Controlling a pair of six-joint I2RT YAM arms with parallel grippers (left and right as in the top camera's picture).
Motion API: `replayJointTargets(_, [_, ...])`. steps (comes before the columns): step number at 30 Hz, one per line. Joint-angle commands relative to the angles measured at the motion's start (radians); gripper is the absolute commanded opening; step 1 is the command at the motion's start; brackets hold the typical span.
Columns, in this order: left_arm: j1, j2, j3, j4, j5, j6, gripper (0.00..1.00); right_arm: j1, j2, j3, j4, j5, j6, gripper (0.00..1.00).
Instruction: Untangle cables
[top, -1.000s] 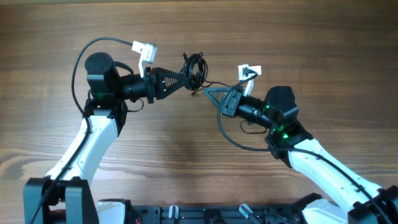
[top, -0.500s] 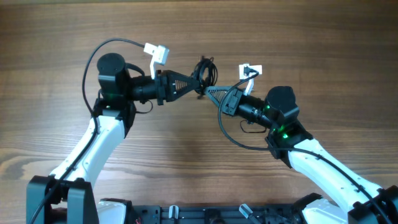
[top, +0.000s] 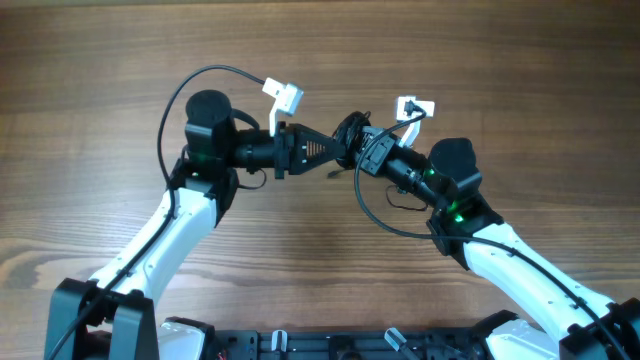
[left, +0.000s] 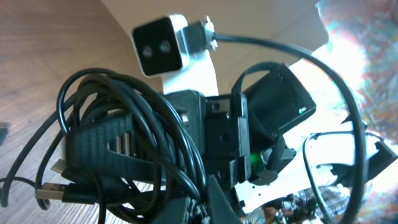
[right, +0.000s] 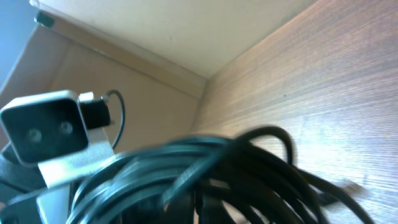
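Overhead: the cables (top: 348, 131), one dark bundle, sit mid-table (top: 300, 270) between the meeting tips. The left gripper (top: 339, 150) clamps the bundle; whether the right gripper (top: 357, 147) grips cannot be told, its view being blurred. Step: regrasping. Next, probably, the right must catch a single strand.

Cables (top: 349, 131) are seen as a dark bundle above the bench (top: 520, 60), between the two arm tips. Left pincer (top: 338, 150) is narrowed to a point on the bundle. Right pincer (top: 362, 152) is set against it, its jaws hidden. A loose strand end (top: 331, 175) is seen just below.
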Motion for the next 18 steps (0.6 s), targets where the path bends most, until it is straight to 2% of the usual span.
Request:
replayJointTargets(1, [0.117,-0.006,0.008,0.038,-0.003,-0.132,0.04,-0.034,0.013,0.006,-0.009,-0.013,-0.067,0.12])
replayJointTargets(3, [0.193,-0.006,0.008,0.033,-0.065,-0.297,0.04,-0.083,0.013,0.006,-0.009,-0.067,-0.076,0.17])
replayJointTargets(5, [0.251,-0.006,0.008,-0.001,-0.151,-0.499,0.04,-0.127,0.013,0.006,-0.009,-0.117,-0.093,0.33])
replayJointTargets(7, [0.266,-0.006,0.008,-0.017,-0.216,-0.623,0.04,-0.132,0.013,0.006,-0.009,-0.163,-0.121,0.45])
replayJointTargets(8, [0.266,-0.006,0.008,-0.024,-0.250,-0.673,0.04,-0.125,0.013,0.006,-0.010,-0.181,-0.144,0.51])
replayJointTargets(10, [0.246,-0.006,0.008,-0.051,-0.330,-0.848,0.04,-0.077,0.013,0.006,-0.055,-0.204,-0.240,0.74])
replayJointTargets(12, [0.216,-0.006,0.008,-0.066,-0.370,-1.042,0.04,-0.018,0.014,0.006,-0.126,-0.151,-0.307,0.79])
replayJointTargets(13, [0.198,-0.006,0.008,-0.064,-0.386,-1.110,0.04,0.019,0.014,0.006,-0.169,-0.086,-0.338,0.85])
replayJointTargets(15, [0.163,-0.006,0.008,-0.064,-0.430,-1.142,0.04,0.093,0.023,0.006,-0.204,0.031,-0.350,0.92])
replayJointTargets(18, [0.122,-0.006,0.008,-0.064,-0.463,-1.181,0.04,0.161,0.039,0.006,-0.201,0.155,-0.348,0.92])
